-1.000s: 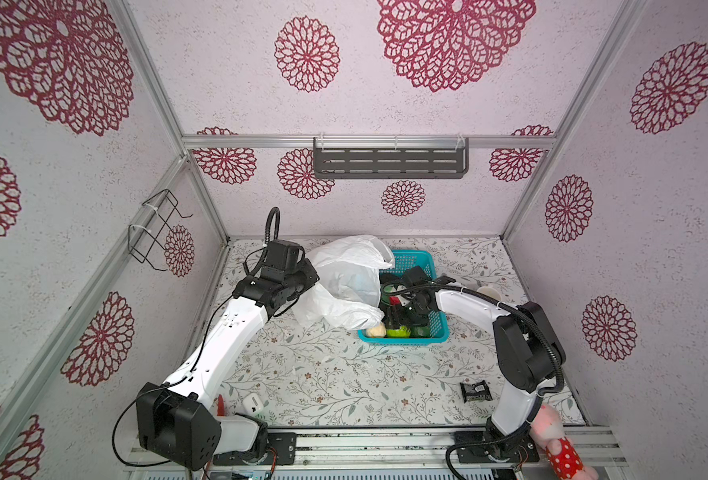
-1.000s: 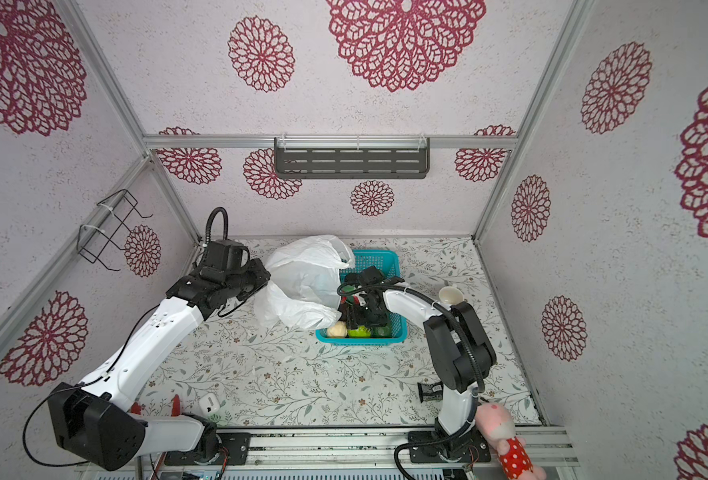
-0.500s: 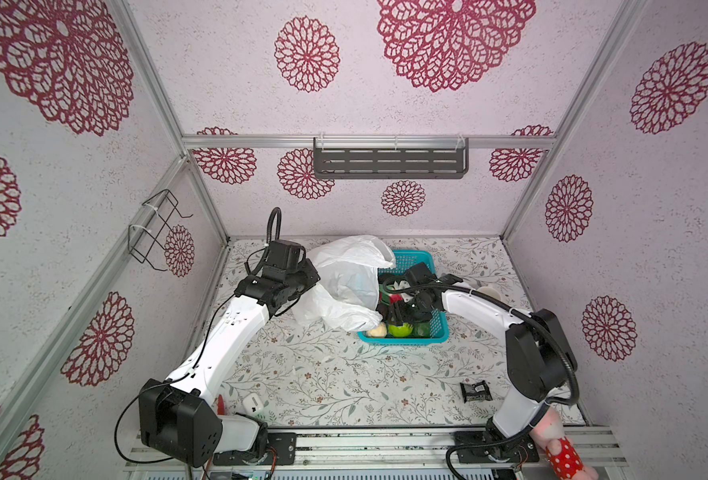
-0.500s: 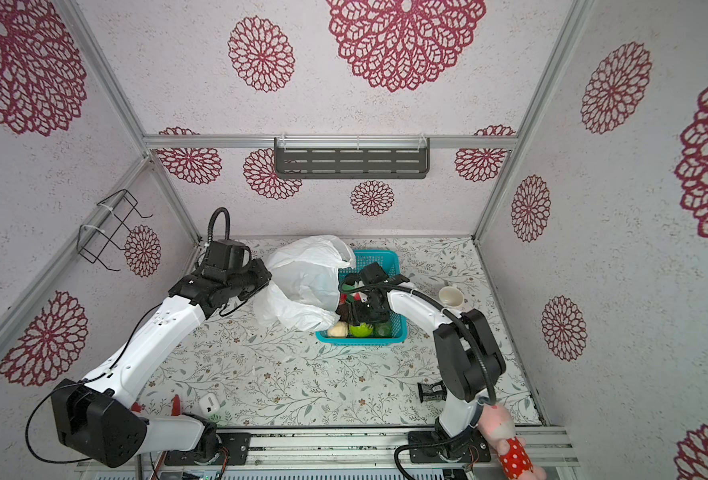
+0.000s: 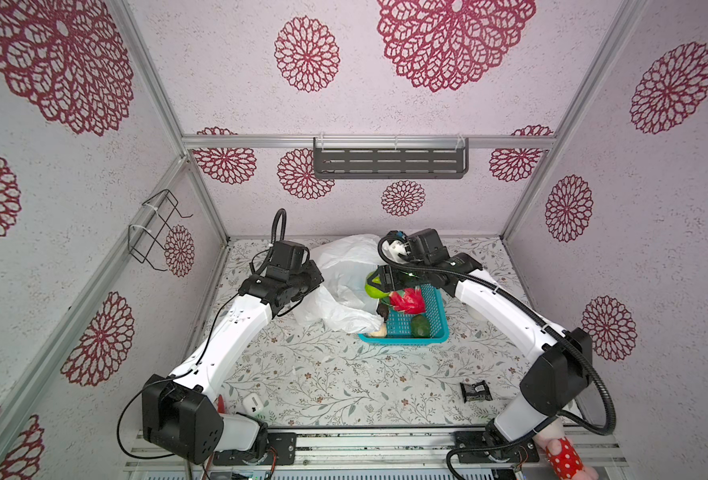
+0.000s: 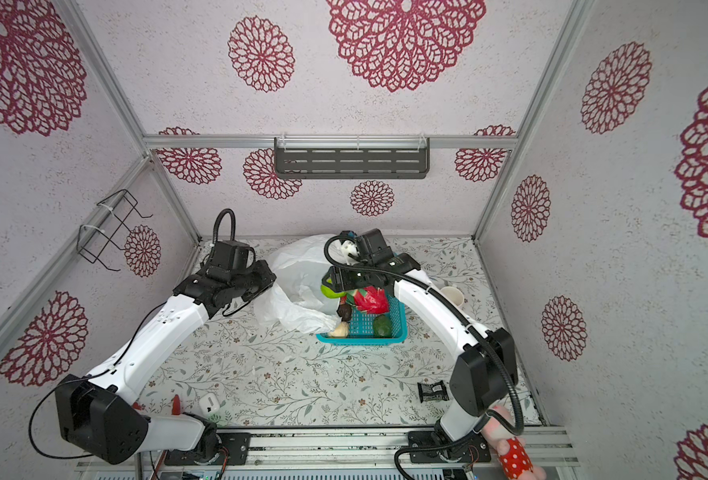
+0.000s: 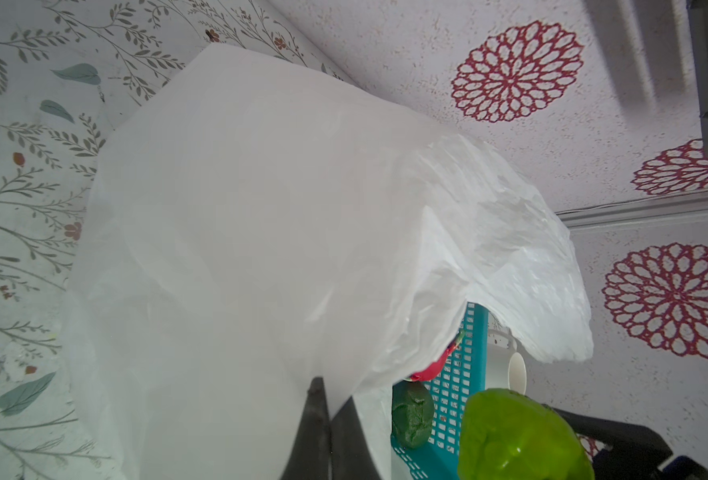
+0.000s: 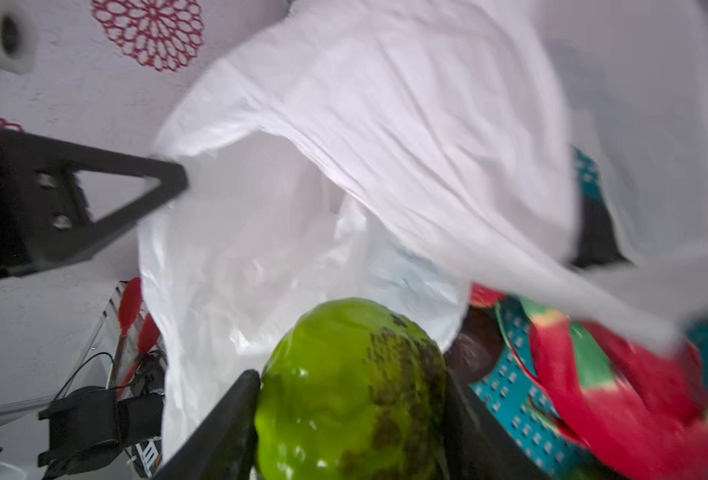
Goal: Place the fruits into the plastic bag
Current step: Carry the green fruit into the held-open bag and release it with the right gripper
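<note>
Left of the teal basket, the left gripper stays clenched on the rim of the plastic bag. The right gripper, down inside the basket a second ago, now grasps the green fruit above the basket's far-left corner, at the bag's mouth. The dragon fruit remains in the basket.

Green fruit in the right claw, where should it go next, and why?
Probably a short push to the left, into the mouth of the plastic bag, before letting go. The right gripper is shut on the green fruit just at the opening, and the left gripper pinches the bag's rim, holding it open.
</note>
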Controlling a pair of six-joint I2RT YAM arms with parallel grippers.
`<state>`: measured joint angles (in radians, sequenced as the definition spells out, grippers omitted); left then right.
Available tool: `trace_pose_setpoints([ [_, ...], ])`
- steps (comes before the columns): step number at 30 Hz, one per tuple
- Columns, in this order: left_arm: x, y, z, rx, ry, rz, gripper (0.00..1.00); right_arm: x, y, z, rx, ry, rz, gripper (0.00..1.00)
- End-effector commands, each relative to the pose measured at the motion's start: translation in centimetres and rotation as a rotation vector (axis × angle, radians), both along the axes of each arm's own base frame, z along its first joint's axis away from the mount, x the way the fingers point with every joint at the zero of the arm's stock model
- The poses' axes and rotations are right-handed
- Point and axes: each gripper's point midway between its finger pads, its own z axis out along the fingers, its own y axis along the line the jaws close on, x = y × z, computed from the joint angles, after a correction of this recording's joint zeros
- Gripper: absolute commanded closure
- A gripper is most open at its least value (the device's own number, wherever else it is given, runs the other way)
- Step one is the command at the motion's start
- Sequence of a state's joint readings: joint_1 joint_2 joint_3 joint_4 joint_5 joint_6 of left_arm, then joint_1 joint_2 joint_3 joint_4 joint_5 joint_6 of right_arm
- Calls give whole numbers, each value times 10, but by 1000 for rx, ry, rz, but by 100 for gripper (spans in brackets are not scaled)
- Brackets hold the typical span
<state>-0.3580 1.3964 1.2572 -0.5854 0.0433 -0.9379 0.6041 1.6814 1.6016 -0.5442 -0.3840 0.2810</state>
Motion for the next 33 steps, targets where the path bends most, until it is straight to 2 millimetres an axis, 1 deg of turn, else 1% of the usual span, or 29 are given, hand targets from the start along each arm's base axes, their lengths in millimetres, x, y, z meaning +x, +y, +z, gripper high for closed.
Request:
trace_pose_setpoints([
  [1, 5, -13, 6, -44, -15, -13, 100, 6, 42, 6, 55, -19, 90, 78],
  [4, 4, -23, 9, -90, -13, -29, 100, 16, 71, -1, 70, -3, 119, 78],
  [6, 4, -30, 9, -130, -10, -31, 100, 21, 87, -12, 80, 24, 131, 77],
  [8, 3, -35, 9, -167, -8, -41, 100, 24, 97, -28, 91, 61, 143, 76],
  [9, 3, -38, 8, -184, -10, -46, 100, 24, 102, -39, 91, 89, 152, 75],
  [12, 0, -38, 4, -192, -1, -44, 100, 20, 105, -66, 56, 153, 160, 73],
  [13, -1, -37, 2, -188, 2, -42, 100, 20, 105, -72, 44, 163, 158, 71],
  [14, -2, -36, 0, -184, 6, -42, 100, 20, 103, -75, 31, 164, 154, 63],
  [15, -2, -35, -2, -180, 9, -40, 100, 21, 101, -75, 23, 159, 150, 50],
  [16, -3, -35, -3, -176, 10, -40, 100, 22, 99, -73, 14, 146, 145, 41],
  [17, -3, -34, -5, -170, 10, -40, 100, 23, 97, -69, 8, 128, 139, 36],
  [20, -4, -30, -9, -156, 15, -42, 100, 24, 89, -59, -8, 89, 121, 25],
  [21, -4, -29, -10, -153, 18, -43, 100, 24, 86, -56, -11, 80, 117, 24],
  [25, -5, -23, -16, -144, 31, -42, 100, 22, 68, -32, -3, 28, 105, 21],
  [28, -5, -18, -19, -143, 33, -38, 100, 20, 53, -14, 23, 2, 91, 15],
  [33, -6, -11, -23, -134, 36, -24, 100, 19, 24, 7, 48, -38, 47, 16],
])
